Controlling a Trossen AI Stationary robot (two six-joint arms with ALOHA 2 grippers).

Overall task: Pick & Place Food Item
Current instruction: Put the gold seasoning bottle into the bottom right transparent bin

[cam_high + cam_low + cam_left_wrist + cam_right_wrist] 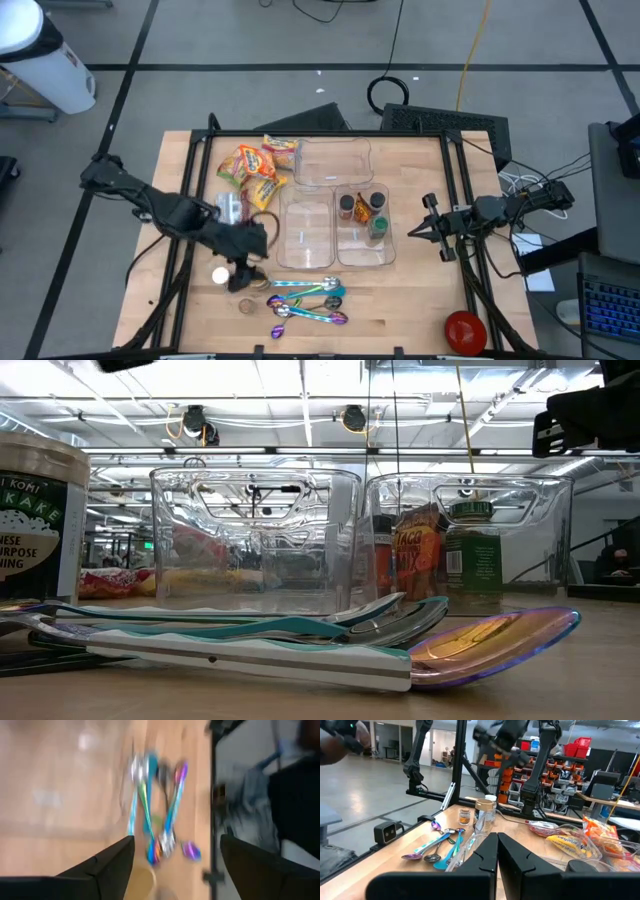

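Orange and yellow snack bags [255,165] lie at the table's far left, beside a clear container [333,160]. Two more clear containers [305,232] stand at mid-table; the right one [385,255] holds three spice jars [362,210]. My left gripper [252,262] hangs open and empty above the table near a white-lidded jar [220,273] and the coloured spoons [305,300]; in its wrist view the spoons [155,815] show between its fingers. My right gripper [420,230] is shut and empty, right of the containers.
A small jar [245,305] stands near the spoons. A red round thing [465,330] lies at the near right corner. In the low view the seasoning jar [35,520] stands left, and the spoons [300,635] lie before the containers [255,535].
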